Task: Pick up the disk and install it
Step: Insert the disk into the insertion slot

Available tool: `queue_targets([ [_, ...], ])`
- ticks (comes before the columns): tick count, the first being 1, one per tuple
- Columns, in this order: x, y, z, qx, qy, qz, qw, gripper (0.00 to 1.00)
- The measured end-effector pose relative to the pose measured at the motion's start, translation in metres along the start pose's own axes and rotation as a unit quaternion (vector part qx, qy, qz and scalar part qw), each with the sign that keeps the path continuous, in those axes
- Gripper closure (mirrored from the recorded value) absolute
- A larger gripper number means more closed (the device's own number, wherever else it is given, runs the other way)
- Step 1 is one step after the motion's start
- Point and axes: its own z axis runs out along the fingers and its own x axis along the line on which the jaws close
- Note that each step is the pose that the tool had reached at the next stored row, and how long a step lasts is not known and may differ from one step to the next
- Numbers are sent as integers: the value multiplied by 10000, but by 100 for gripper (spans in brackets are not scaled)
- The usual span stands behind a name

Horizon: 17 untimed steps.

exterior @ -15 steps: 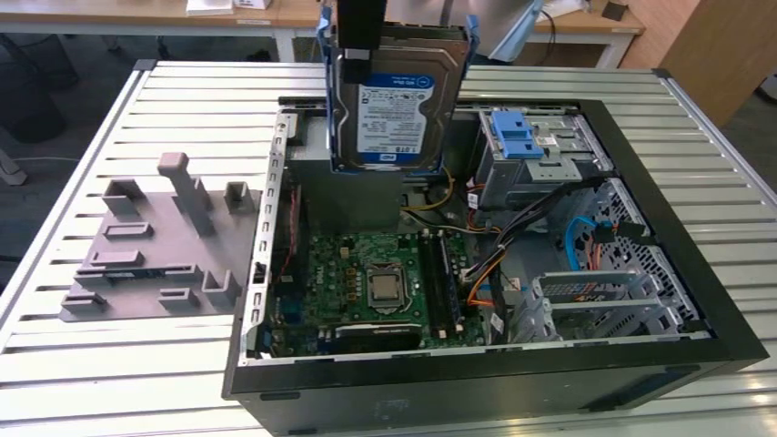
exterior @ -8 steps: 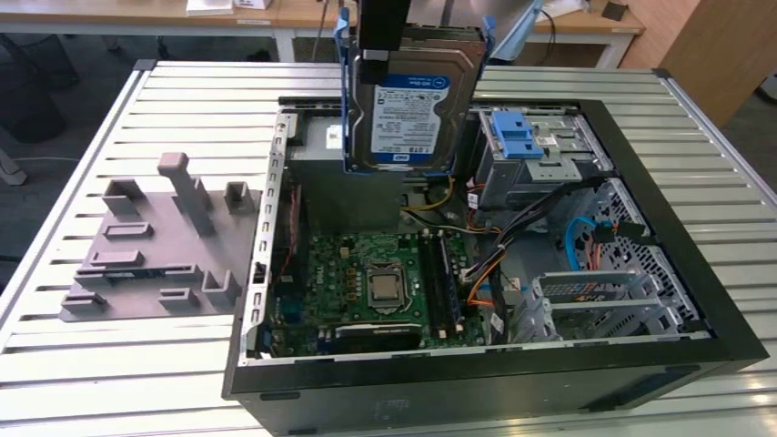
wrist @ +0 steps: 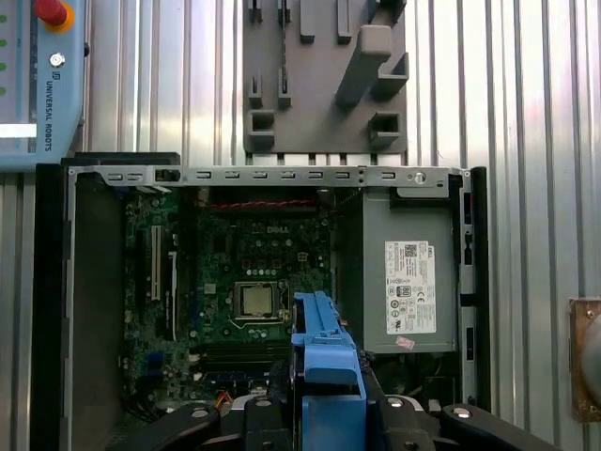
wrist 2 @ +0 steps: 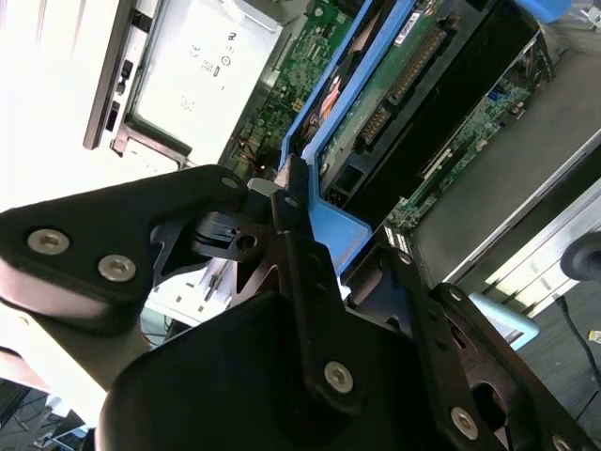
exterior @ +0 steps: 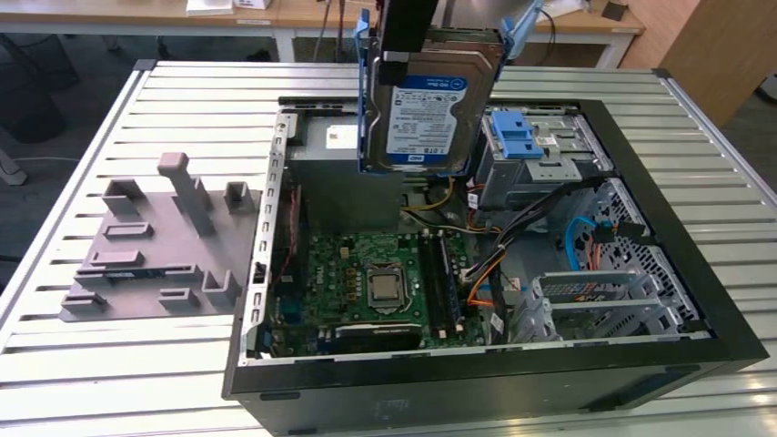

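The disk (exterior: 428, 107), a silver-grey hard drive with a white-and-blue label and blue rails, hangs upright over the back of the open computer case (exterior: 680, 228). My gripper (exterior: 408, 32) is shut on its top edge from above. In the first wrist view the blue rail (wrist: 324, 362) sits clamped in my gripper (wrist: 327, 413), above the motherboard (wrist: 244, 282). In the second wrist view the black fingers (wrist 2: 305, 272) pinch the rail (wrist 2: 333, 221), and the disk's green circuit side (wrist 2: 394, 80) faces the camera. The grey drive cage with a blue latch (exterior: 525, 137) stands just to the exterior view's right of the disk.
A grey power supply box (wrist: 413, 282) fills one corner of the case. Cables and a second metal cage (exterior: 595, 300) crowd the side at the exterior view's right. A grey fixture plate with upright blocks (exterior: 158, 246) lies on the slatted table (exterior: 97, 364) beside the case.
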Motion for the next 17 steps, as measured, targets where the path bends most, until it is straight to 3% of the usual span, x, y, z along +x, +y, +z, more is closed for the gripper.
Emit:
queue_targets([
  [12,29,-172,6,0,0,0,10000,63],
  [17,124,-178,11,1,0,0,10000,63],
])
